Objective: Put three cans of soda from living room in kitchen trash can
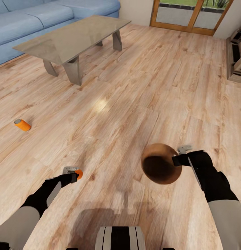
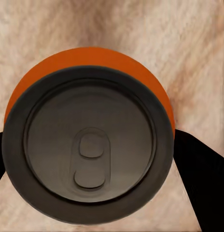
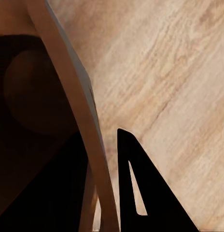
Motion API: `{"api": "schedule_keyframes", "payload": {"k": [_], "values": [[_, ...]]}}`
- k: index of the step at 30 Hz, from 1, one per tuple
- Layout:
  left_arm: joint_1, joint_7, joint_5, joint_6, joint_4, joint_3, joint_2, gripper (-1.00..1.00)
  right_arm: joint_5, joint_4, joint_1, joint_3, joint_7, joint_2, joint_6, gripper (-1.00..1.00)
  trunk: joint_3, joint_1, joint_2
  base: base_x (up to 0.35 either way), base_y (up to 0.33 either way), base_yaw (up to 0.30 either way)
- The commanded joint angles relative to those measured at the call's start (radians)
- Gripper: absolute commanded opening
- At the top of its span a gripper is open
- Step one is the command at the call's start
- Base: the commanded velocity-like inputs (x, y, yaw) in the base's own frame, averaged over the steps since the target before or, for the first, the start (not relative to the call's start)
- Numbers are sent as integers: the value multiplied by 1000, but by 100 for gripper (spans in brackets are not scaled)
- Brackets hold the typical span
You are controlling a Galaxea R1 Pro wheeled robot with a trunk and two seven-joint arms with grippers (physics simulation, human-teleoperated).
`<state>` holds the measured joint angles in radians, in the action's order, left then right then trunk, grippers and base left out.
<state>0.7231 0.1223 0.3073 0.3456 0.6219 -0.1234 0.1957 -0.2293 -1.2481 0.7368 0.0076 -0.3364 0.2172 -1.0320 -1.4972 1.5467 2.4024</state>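
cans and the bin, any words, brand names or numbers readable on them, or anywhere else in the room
None can be read.
Orange can in the left gripper: plain orange side, bare lid, no print.
Orange can on the floor: too small to tell.
Bin held by the right gripper: plain brown inside, no label.

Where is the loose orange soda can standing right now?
In the head view the loose orange can stands upright on the wood floor, far left, nearer the robot than the coffee table and ahead of the left gripper.
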Motion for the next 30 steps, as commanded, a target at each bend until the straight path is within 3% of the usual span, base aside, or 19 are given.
{"api": "schedule_keyframes", "payload": {"k": [1,5,15,19,26,27,30], "values": [[0,6,-1,6,6,-6,0,-100,6,5,-6,6,-7,-6,6,-100,0,0,0,0,0,0],[0,27,-1,29,29,-29,0,-100,-26,26,-31,30,-13,-28,33,-100,0,0,0,0,0,0],[0,79,-1,37,86,-78,0,-100,-88,26,-35,30,-28,-81,46,-100,0,0,0,0,0,0],[-11,88,-4,26,77,-67,0,-100,-97,18,-25,33,-34,-69,36,-100,6,-8,-14,0,0,0],[-31,45,-1,-14,37,-27,2,-100,-163,-4,9,41,-36,-29,17,-100,28,-35,-63,0,0,0],[-32,34,-1,-64,-48,39,2,-100,29,-5,9,40,-94,-1,-15,-100,31,-38,-70,0,0,0],[-33,39,-1,-66,-49,41,2,-100,29,-7,9,40,-122,7,-15,-100,41,-50,-91,0,0,0]]}}
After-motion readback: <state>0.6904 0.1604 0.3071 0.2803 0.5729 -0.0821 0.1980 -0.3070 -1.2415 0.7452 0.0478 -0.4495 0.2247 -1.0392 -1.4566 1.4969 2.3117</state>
